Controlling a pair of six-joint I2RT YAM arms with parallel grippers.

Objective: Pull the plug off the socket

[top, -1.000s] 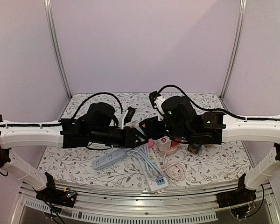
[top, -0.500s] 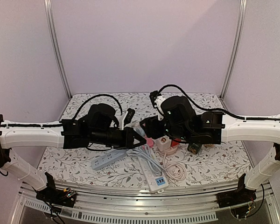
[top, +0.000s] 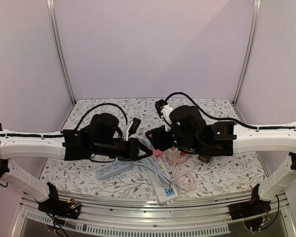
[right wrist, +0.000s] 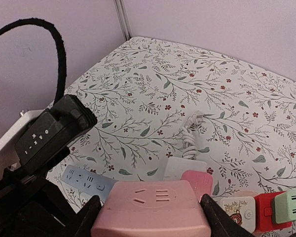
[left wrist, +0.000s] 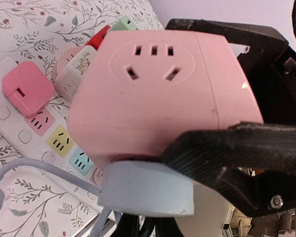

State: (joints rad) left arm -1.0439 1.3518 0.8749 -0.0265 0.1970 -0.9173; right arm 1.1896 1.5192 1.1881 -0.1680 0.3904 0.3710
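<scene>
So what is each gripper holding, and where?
Right gripper clamps the pink socket by two opposite sides. Left gripper is shut on the grey plug seated in that socket, gripping just behind the plug's body.

Back wall (top: 153, 44): plain pale lilac, evenly lit.
Side walls (top: 15, 64): the same lilac, closing the space in left and right.
Posts (top: 59, 49): two slim metal uprights at the back corners.
Table (top: 237, 174): covered in white cloth printed with leafy sprigs and small red flowers.
Front rail (top: 138, 208): silvery metal along the near edge, perhaps with a slotted strip beneath.
</scene>
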